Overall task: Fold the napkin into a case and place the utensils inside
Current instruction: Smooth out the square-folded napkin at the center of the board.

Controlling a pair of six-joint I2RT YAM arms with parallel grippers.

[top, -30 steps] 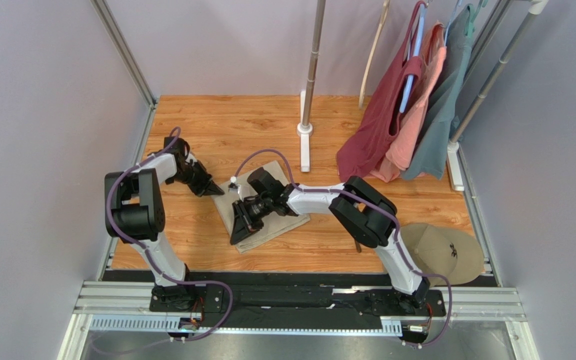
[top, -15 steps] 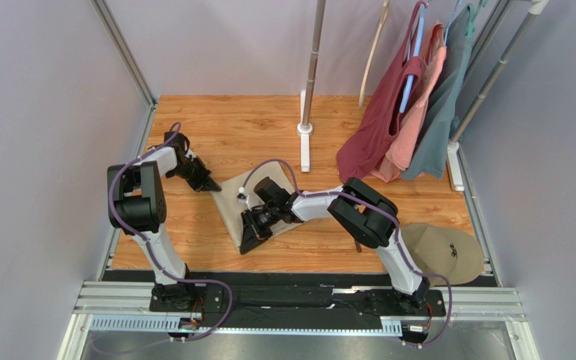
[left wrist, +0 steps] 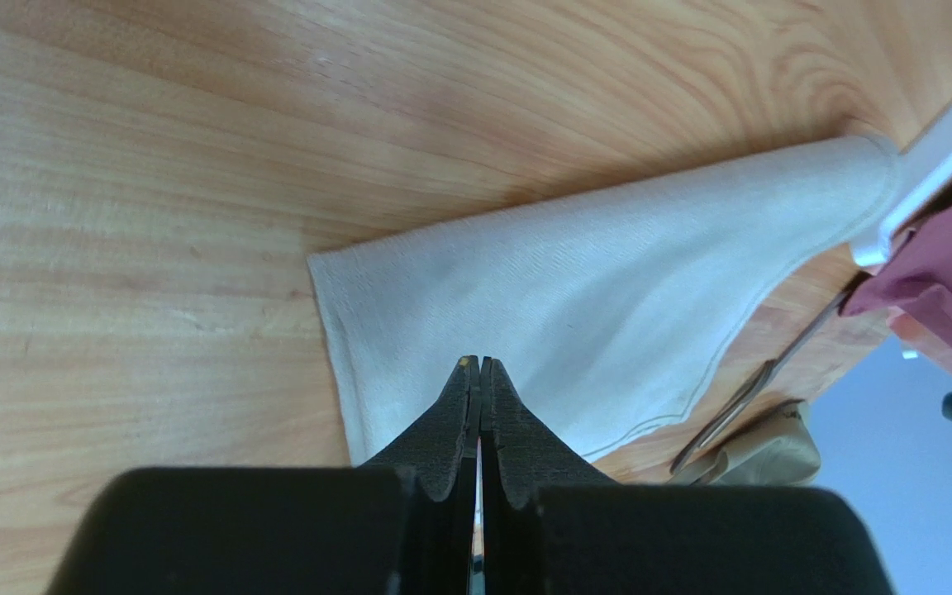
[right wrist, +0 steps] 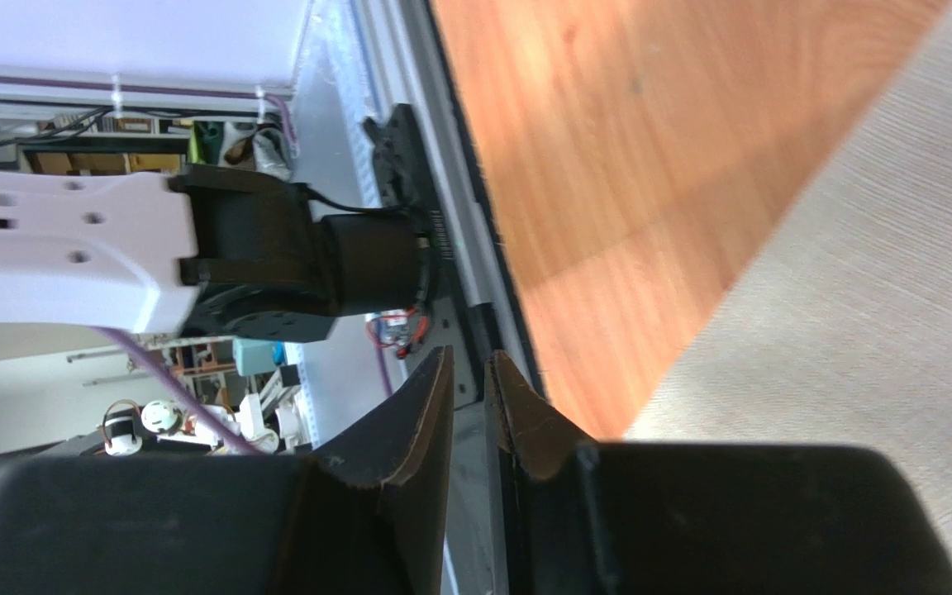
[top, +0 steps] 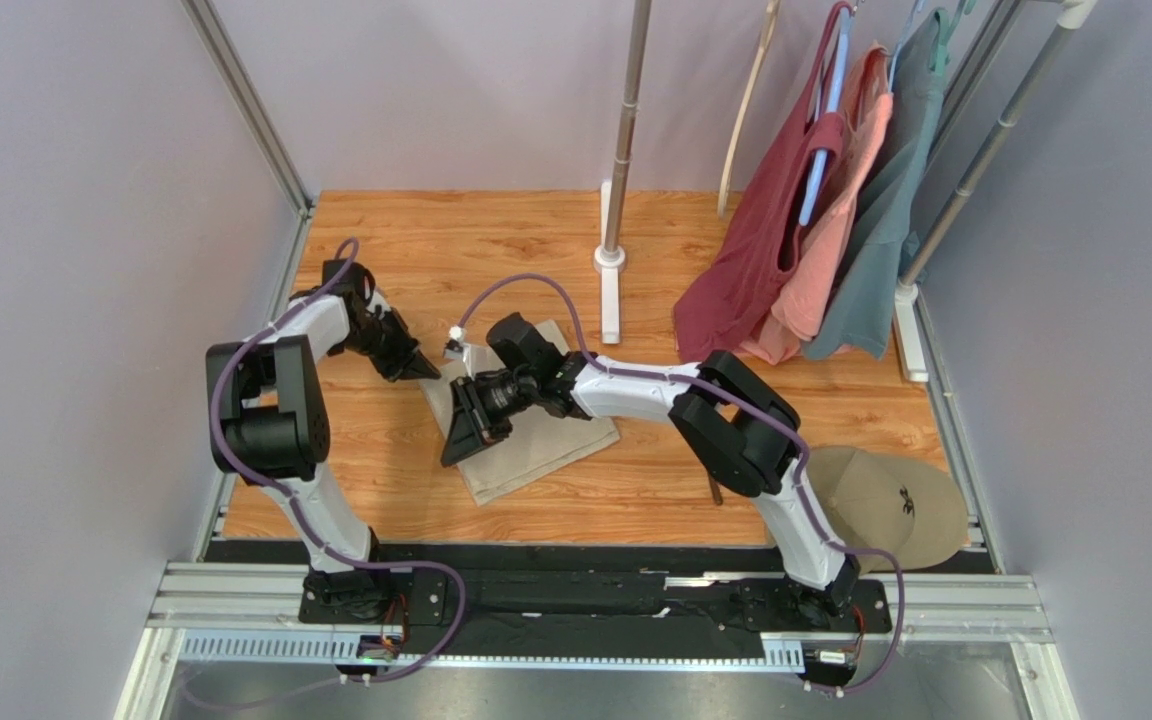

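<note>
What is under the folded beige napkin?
The wooden table shows around the napkin, which lies flat on it. Anything between cloth and wood, or inside the fold, is covered.

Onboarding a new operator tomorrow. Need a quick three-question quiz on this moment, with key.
1. True or false: the utensils already lie inside the napkin.
2. Which has its jaws fully shut? A) left gripper B) right gripper C) both
3. What hangs at the far right of the top view?

Key:
1. False: they lie apart from it, near the tan disc.
2. A: the right one shows a narrow gap.
3. Garments: maroon, salmon, grey-teal.
</note>
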